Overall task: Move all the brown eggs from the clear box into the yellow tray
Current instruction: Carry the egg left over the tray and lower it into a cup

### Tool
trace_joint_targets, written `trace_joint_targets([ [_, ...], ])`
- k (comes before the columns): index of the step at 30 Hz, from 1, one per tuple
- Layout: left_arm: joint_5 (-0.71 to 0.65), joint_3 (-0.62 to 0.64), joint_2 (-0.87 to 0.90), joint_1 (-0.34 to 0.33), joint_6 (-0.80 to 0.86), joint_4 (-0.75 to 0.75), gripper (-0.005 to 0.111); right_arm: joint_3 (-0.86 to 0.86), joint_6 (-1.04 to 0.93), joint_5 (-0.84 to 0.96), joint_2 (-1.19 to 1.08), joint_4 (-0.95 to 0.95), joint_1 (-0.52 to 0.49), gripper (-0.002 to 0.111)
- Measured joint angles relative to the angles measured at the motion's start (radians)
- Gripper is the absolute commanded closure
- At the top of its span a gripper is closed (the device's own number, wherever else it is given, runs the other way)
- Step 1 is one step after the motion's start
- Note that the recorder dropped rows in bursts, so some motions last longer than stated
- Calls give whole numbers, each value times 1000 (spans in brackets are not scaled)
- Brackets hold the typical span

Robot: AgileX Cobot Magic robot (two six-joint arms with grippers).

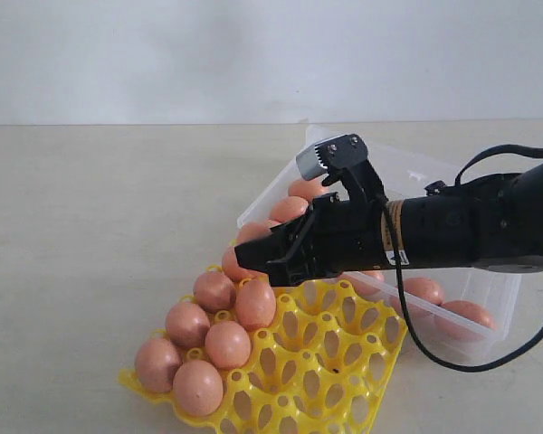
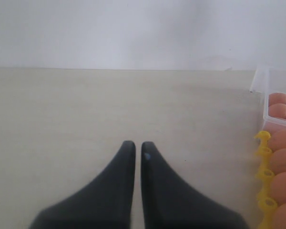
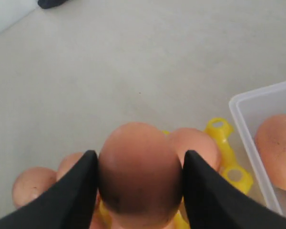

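Yellow tray (image 1: pixel 300 362): about six brown eggs (image 1: pixel 197 387) seated, most cups empty; right gripper (image 3: pixel 139 157) clasping another; several more in clear box (image 1: pixel 502 298); left gripper (image 2: pixel 137 148) closed, empty.

Lab-like test setup: beige tabletop (image 1: pixel 90 226) (plain white wall (image 1: pixel 163 54) behind)

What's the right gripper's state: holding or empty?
Holding: the right gripper clamps both sides of a smooth reddish-brown egg above the bright yellow plastic tray.
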State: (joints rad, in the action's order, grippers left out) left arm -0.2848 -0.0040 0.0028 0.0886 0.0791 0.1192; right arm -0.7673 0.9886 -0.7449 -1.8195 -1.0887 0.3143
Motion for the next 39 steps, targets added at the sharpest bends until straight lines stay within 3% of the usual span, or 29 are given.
trace_joint_targets([
  [9, 0, 0, 0, 0, 0, 0, 103, 0, -163, 43, -40, 180, 0, 109],
  [21, 0, 0, 0, 0, 0, 0, 103, 0, -176, 70, -80, 204, 0, 107],
  [31, 0, 0, 0, 0, 0, 0, 103, 0, -180, 83, -80, 148, 0, 69],
  [39, 0, 0, 0, 0, 0, 0, 103, 0, -178, 84, -80, 144, 0, 57],
])
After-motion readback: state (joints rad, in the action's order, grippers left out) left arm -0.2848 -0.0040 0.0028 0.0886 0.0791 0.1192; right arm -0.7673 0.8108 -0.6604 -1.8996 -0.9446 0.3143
